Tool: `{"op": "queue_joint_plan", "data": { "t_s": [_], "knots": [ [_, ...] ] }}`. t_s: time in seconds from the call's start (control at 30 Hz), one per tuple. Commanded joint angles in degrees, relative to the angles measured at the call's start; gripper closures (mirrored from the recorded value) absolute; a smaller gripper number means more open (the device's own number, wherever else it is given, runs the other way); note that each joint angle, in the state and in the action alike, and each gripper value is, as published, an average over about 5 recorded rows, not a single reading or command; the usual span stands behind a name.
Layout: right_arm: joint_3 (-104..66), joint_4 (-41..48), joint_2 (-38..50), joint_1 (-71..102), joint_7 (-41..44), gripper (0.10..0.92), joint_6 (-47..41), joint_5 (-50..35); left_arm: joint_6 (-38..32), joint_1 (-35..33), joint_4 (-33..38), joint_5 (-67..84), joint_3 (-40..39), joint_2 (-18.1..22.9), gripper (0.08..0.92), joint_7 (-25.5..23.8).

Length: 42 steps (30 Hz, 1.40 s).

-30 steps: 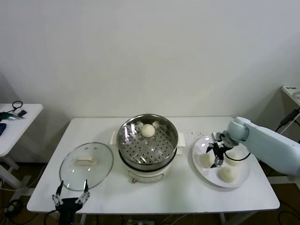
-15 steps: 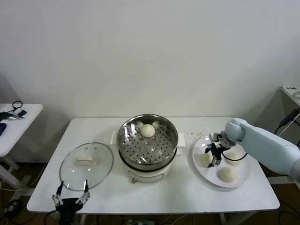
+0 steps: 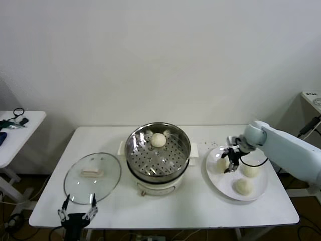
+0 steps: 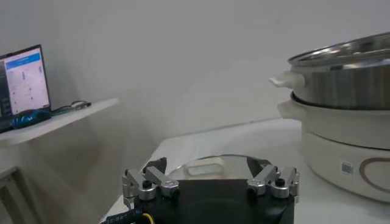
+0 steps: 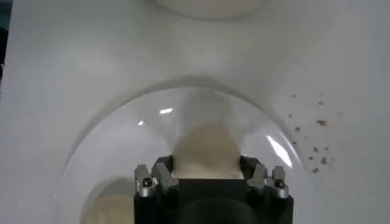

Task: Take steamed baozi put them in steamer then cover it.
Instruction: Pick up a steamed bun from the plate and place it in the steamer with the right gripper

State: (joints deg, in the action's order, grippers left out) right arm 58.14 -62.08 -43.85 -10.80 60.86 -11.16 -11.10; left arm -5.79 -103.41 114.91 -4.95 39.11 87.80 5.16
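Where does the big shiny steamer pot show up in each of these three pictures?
Head view: the steamer stands mid-table, one bun inside.
Left wrist view: its side fills the far edge.
Right wrist view: a bit of its pale base shows at the top edge.
Shared landmark: the glass cover beside the steamer.

1. White work table [image 3: 165, 208]: rectangular, set against a plain white wall [image 3: 160, 55].
2. Flat white plate [image 3: 224, 187]: on the table's right part, near the front edge.
3. Dark crumbs [image 5: 317, 149]: scattered on the tabletop just beside the plate.
4. Side table [image 3: 12, 138]: far left, carrying cables [image 3: 17, 113].
5. Lit laptop screen [image 4: 23, 76]: on that side surface.
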Motion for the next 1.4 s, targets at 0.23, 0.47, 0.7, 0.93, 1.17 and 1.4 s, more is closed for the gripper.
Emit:
{"op": "queue_joint_plan", "data": {
  "t_s": [0.23,0.47,0.7,0.93,1.17,1.4],
  "knots": [
    [19.1,-1.5,-8.4,-30.6,-1.0,0.321,-3.0,-23.3,-1.3,-1.0,-0.1,-0.4,-1.2,-0.2,0.177,-0.2],
    [24.2,-2.6,-17.7,-36.1,-3.8,0.321,-5.5,-33.4,-1.6,-1.3,0.2,-0.2,-1.2,-0.4,0.177,-0.3],
    [25.3,-4.2,-26.3,-33.8,-9.5,0.321,-8.5,-40.7,-1.9,-1.2,0.0,-0.1,-1.5,-0.5,0.177,-0.3],
    [26.6,-3.5,-32.2,-30.3,-11.5,0.321,-9.7,-41.2,-1.7,-0.9,-0.1,0.4,-1.3,-0.9,0.177,0.2],
    [28.6,-3.3,-35.4,-26.5,-13.6,0.321,-10.8,-40.0,-1.7,-0.5,-0.7,1.2,-1.1,-1.0,0.177,0.3],
    [30.2,-3.4,-37.3,-23.5,-14.7,0.321,-12.0,-37.9,-1.6,0.0,-1.1,1.3,-1.1,-0.8,0.177,0.4]
  ]
}}
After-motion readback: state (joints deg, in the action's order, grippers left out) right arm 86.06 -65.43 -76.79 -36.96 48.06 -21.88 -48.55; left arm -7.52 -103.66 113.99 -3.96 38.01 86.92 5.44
